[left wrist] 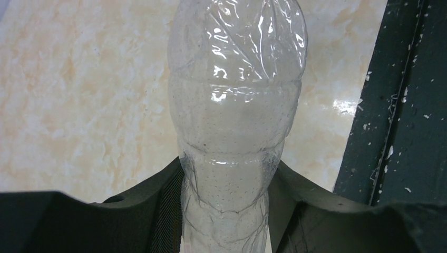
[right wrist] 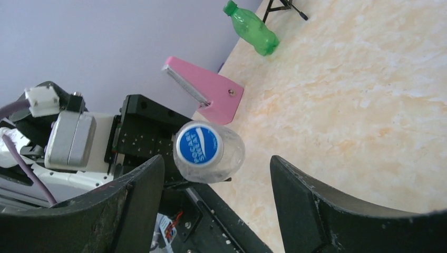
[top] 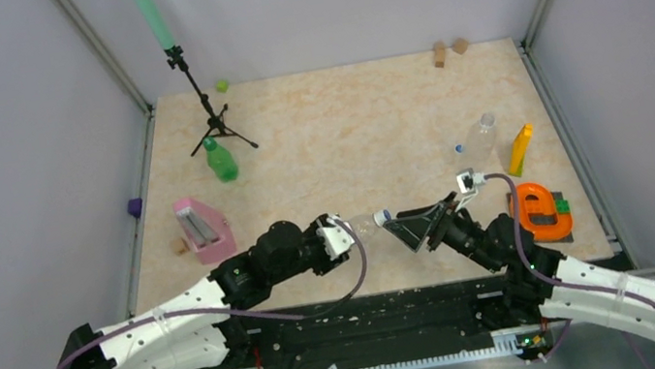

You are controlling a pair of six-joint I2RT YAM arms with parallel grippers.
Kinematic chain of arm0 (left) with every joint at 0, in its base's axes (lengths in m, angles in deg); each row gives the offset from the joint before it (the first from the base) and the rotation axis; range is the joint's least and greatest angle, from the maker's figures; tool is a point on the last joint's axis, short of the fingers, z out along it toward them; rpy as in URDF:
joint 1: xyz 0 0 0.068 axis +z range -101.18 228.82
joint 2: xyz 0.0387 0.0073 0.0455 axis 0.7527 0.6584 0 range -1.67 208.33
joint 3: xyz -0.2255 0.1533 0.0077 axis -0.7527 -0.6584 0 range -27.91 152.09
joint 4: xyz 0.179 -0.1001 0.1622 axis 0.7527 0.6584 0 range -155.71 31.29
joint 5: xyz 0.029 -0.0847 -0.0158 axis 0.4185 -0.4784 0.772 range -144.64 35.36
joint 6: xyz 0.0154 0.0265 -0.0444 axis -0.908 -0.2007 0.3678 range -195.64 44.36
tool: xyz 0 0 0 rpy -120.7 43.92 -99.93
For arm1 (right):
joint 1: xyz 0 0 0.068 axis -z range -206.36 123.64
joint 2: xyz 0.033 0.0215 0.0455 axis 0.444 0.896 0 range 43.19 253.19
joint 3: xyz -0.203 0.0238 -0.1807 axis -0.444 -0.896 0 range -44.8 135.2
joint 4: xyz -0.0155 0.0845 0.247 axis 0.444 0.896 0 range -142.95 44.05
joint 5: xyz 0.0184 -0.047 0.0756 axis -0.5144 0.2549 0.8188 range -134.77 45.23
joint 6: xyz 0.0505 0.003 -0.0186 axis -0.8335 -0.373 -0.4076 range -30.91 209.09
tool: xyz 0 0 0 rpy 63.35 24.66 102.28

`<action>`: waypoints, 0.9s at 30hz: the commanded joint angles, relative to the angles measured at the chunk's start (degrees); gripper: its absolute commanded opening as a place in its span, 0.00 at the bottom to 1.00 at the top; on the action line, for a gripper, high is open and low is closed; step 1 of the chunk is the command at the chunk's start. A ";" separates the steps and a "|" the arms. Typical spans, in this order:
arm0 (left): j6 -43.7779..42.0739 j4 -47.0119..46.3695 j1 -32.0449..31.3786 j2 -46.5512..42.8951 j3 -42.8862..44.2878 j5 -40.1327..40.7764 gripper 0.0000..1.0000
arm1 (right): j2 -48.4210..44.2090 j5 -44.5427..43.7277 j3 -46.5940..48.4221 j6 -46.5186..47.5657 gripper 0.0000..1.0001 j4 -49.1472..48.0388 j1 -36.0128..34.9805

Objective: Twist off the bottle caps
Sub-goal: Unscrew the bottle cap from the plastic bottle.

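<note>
My left gripper [top: 343,235] is shut on a clear bottle [top: 364,226] and holds it sideways above the table's near edge; in the left wrist view its jaws [left wrist: 226,182] clamp the bottle's [left wrist: 237,105] lower body. The bottle's blue cap [right wrist: 198,144] faces my right gripper [right wrist: 216,167], which is open, with the cap just ahead of its jaws and nearer its left finger. In the top view the right gripper [top: 406,229] sits just right of the cap [top: 382,218]. A green bottle [top: 221,159] with a dark green cap [right wrist: 229,7] stands at the far left. Another clear bottle [top: 477,138] stands at the right.
A pink wedge-shaped holder [top: 203,228] stands behind my left arm. A black tripod [top: 214,118] is behind the green bottle. A yellow block [top: 520,149] and an orange ring-shaped object [top: 540,209] are at the right. Wooden blocks [top: 449,50] and a lime lump [top: 222,86] lie at the back.
</note>
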 commanded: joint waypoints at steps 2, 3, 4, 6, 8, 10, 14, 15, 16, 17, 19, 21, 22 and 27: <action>-11.62 -0.90 -4.32 -1.05 -1.21 7.79 0.00 | 0.53 3.04 4.69 0.61 0.71 4.37 -0.36; -12.17 -0.43 -5.10 -0.64 -1.00 9.31 0.00 | 0.90 3.79 4.99 0.54 0.69 4.39 -0.36; -12.68 0.04 -5.71 -0.19 -0.74 10.56 0.00 | 1.44 4.66 5.50 0.56 0.68 4.66 -0.29; -13.32 0.03 -6.33 0.38 -0.45 12.17 0.00 | 2.51 6.21 6.10 1.12 0.62 4.72 -0.24; -13.89 -0.48 -6.81 0.47 -0.50 13.13 0.00 | 3.56 7.63 6.82 1.64 0.59 5.18 -0.20; -14.43 -0.99 -7.15 0.31 -0.66 13.58 0.00 | 4.31 8.57 7.16 2.27 0.55 5.38 -0.19; -14.80 -1.68 -7.47 -0.31 -1.17 13.90 0.00 | 4.54 8.58 7.19 2.43 0.45 5.29 -0.01; -14.90 -1.96 -7.48 -0.51 -1.41 13.83 0.00 | 4.50 8.56 7.14 2.43 0.44 5.40 0.00; -14.92 -2.11 -7.50 -0.77 -1.55 13.75 0.00 | 4.50 8.34 7.18 2.45 0.45 5.64 0.03; -14.91 -2.17 -7.48 -0.93 -1.77 13.59 0.00 | 4.45 8.07 7.18 2.45 0.44 5.98 0.07; -14.92 -2.25 -7.48 -1.12 -1.84 13.53 0.00 | 4.21 7.91 7.02 2.48 0.35 5.98 0.12; -15.01 -2.20 -7.48 -1.13 -1.76 13.45 0.00 | 3.97 7.91 6.80 2.48 0.28 5.43 0.13; -14.96 -2.23 -7.48 -1.12 -1.78 13.36 0.00 | 3.78 8.05 6.57 2.59 0.20 5.02 0.14; -12.08 -3.01 -7.48 -1.32 -1.64 12.84 0.04 | 4.30 10.82 5.66 4.01 0.04 2.41 0.12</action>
